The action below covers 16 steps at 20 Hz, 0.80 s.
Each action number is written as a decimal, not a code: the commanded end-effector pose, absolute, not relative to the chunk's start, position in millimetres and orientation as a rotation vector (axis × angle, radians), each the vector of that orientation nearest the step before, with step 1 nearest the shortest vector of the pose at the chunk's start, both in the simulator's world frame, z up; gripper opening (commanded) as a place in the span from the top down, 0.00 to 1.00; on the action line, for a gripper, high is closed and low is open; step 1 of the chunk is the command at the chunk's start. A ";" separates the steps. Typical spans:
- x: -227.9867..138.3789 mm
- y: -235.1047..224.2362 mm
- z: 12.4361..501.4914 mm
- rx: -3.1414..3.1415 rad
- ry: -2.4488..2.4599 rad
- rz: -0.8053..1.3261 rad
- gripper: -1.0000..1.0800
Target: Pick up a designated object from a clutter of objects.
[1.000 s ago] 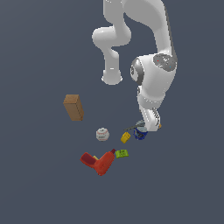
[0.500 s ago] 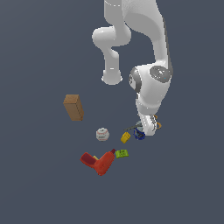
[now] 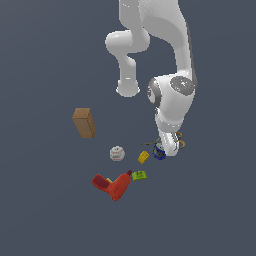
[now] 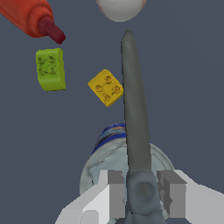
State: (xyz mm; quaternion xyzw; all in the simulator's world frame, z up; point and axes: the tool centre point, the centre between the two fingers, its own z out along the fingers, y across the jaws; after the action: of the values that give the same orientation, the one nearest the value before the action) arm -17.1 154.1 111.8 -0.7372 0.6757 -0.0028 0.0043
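The white two-fingered gripper (image 4: pixel 143 194) is clamping the small scissors with thin dark grey blades (image 4: pixel 133 109) at the pivot, jaws narrow around it. The blades are pointing out over the blue-and-white can (image 4: pixel 109 153), seemingly lifted above it, between the small yellow studded block (image 4: pixel 106 87) and white baseball (image 4: pixel 120 8).

I'm looking at one thing besides the job: a dark slate-grey desk (image 3: pixel 40 215), which is showing flat and evenly coloured, filling the background of the wrist view (image 4: pixel 192 78) too.
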 end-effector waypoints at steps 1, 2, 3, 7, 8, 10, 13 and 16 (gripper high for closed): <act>-20.7 154.2 107.5 -2.318 2.121 0.000 1.00; -20.7 154.2 107.5 -2.318 2.121 0.000 1.00; -20.7 154.2 107.5 -2.318 2.121 0.000 1.00; -17.2 154.1 114.3 -2.309 2.117 -0.010 1.00; -17.5 154.3 116.3 -2.309 2.117 -0.010 1.00; -18.1 154.7 122.0 -2.309 2.117 -0.010 1.00; -19.4 155.9 134.5 -2.310 2.117 -0.009 1.00; -21.3 157.6 152.2 -2.311 2.117 -0.008 1.00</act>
State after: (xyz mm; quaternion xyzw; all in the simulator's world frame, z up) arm -20.7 156.6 142.7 -0.7372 0.6756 -0.0023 0.0032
